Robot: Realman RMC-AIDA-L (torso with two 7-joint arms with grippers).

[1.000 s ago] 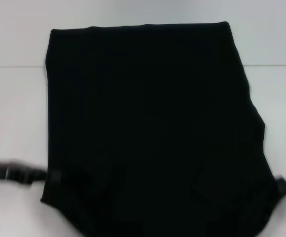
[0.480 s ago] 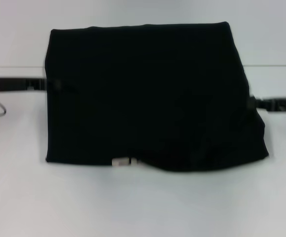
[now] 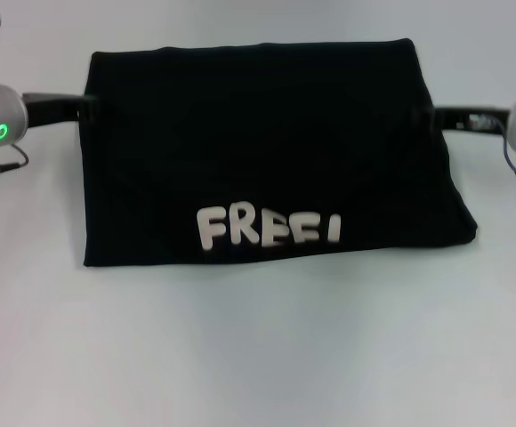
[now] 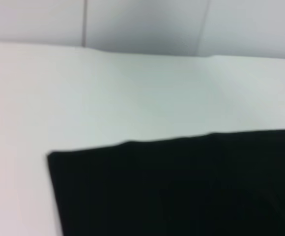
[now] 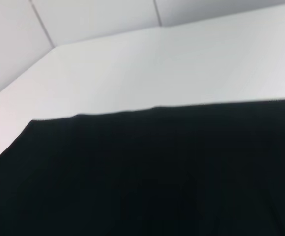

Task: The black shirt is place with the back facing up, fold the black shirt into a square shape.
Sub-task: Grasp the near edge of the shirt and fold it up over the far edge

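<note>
The black shirt (image 3: 267, 133) lies folded on the white table (image 3: 258, 356), filling the centre toward 12 o'clock, its near flap showing white lettering (image 3: 267, 228) that reads roughly "FREE!". The left gripper (image 3: 84, 105) meets the shirt's edge at 9 o'clock, the right gripper (image 3: 423, 116) at 3 o'clock. I cannot tell how either gripper's jaws stand. Both wrist views show shirt fabric on the table.
</note>
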